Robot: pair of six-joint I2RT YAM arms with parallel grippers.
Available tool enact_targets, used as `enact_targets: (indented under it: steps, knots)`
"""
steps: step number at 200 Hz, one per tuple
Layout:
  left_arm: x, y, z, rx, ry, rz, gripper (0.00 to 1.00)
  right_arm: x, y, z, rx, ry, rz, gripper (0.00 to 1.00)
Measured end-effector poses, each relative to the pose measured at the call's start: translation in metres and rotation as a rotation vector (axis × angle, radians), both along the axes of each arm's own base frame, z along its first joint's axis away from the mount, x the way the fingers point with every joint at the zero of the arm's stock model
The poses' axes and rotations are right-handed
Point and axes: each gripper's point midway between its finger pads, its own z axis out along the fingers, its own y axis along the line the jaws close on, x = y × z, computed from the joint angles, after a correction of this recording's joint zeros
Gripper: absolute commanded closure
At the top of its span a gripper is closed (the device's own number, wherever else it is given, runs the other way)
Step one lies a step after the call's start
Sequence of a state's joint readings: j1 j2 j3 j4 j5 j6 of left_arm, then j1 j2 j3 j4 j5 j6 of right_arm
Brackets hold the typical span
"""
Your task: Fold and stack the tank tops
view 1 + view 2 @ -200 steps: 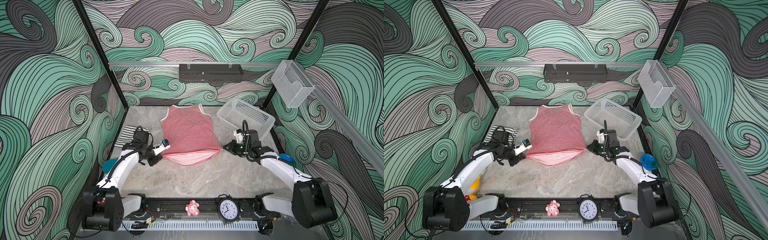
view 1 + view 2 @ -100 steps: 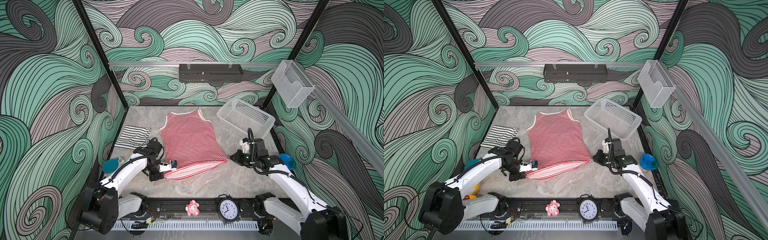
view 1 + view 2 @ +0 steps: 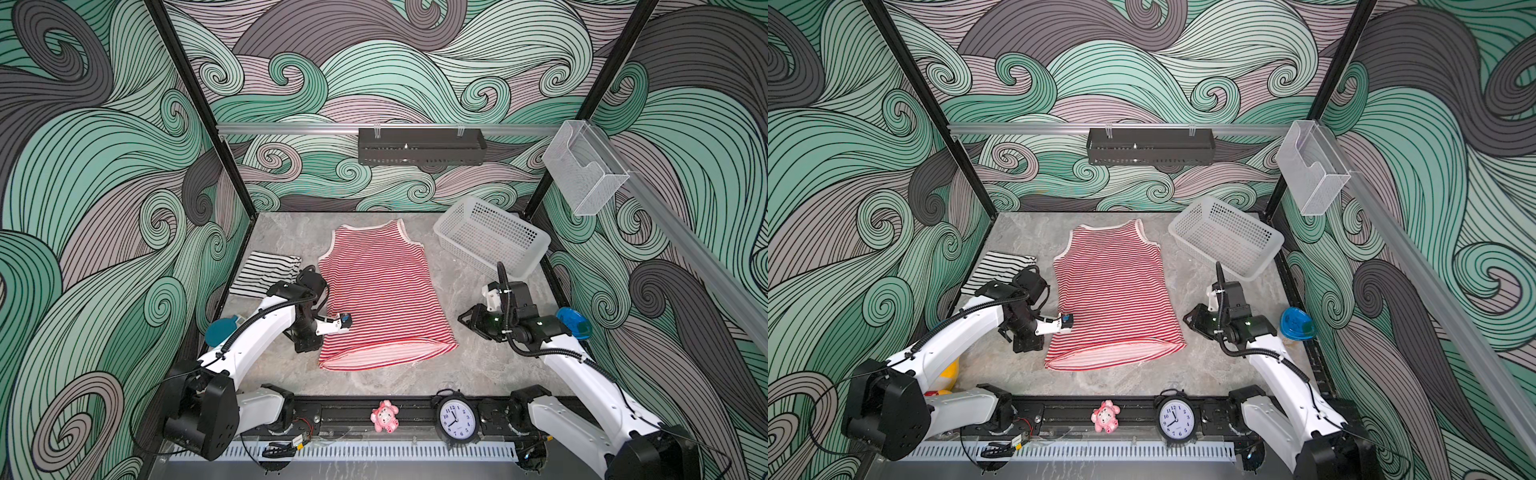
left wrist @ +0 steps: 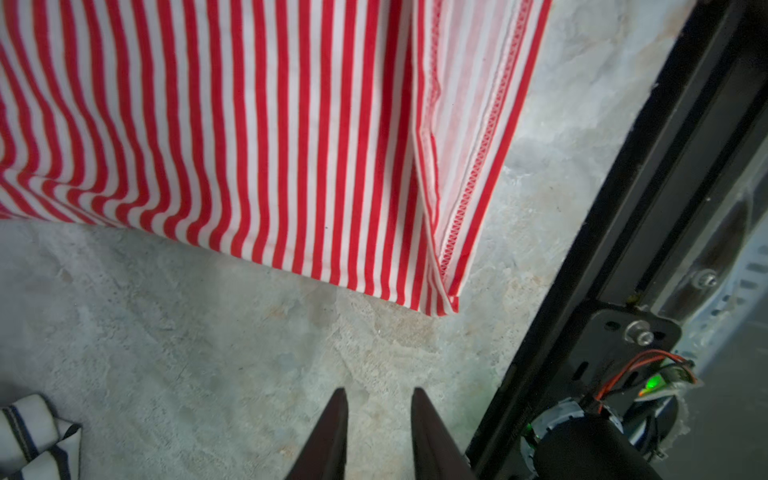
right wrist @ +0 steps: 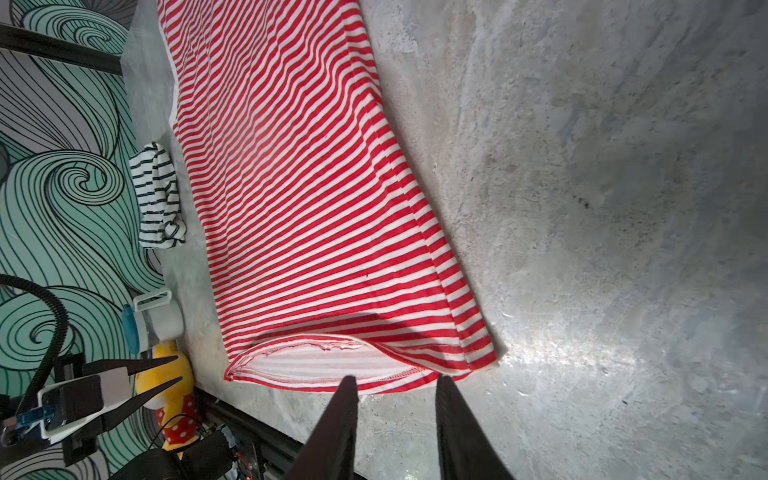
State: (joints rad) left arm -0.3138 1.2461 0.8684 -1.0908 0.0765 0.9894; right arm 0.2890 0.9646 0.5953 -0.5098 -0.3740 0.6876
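Observation:
The red-and-white tank top [image 3: 380,299] [image 3: 1113,299] lies flat in the middle of the table, neckline far, open hem near. The black-and-white tank top [image 3: 266,276] [image 3: 996,270] lies folded at the far left. My left gripper [image 3: 309,347] [image 4: 378,392] stands open over bare table just left of the red top's [image 4: 249,124] near-left hem corner, holding nothing. My right gripper [image 3: 460,319] [image 5: 397,379] is open too, a little right of the near-right hem corner, its fingertips just short of the hem [image 5: 340,370]. The black-and-white top [image 5: 158,199] also shows in the right wrist view.
A white mesh basket [image 3: 490,237] stands at the far right. On the black front rail [image 3: 415,409] sit a clock [image 3: 456,417] and a pink toy [image 3: 384,415]. A blue object [image 3: 573,324] lies by the right wall, a yellow plush [image 3: 951,374] by the left arm.
Both grippers dragged the red top's hem toward the front by its corners, then opened and let go. Both have drawn back sideways from the corners.

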Motion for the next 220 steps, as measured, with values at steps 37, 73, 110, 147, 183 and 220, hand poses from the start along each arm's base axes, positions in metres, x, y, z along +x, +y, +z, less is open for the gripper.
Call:
enact_targets:
  steps: [37,73,110,147,183,220]
  knots:
    - [0.032,-0.031,0.003,-0.102,0.034,0.031,0.69,0.007,0.035,-0.019,-0.018,0.067,0.059,0.72]
    - [0.076,-0.073,-0.007,-0.151,0.107,0.076,0.69,0.028,0.071,-0.043,-0.064,0.121,0.110,0.71]
    - [0.079,-0.096,-0.038,-0.078,0.136,0.044,0.69,0.041,0.089,-0.049,-0.073,0.112,0.129,0.69]
    - [0.044,-0.111,-0.060,0.009,0.177,-0.061,0.69,0.036,0.097,-0.049,-0.080,0.105,0.147,0.68]
    - [0.028,-0.118,-0.066,0.041,0.186,-0.100,0.69,0.025,0.101,-0.056,-0.089,0.122,0.167,0.68]
    - [0.008,-0.128,-0.066,0.053,0.201,-0.152,0.69,0.012,0.091,-0.064,-0.111,0.139,0.154,0.68]
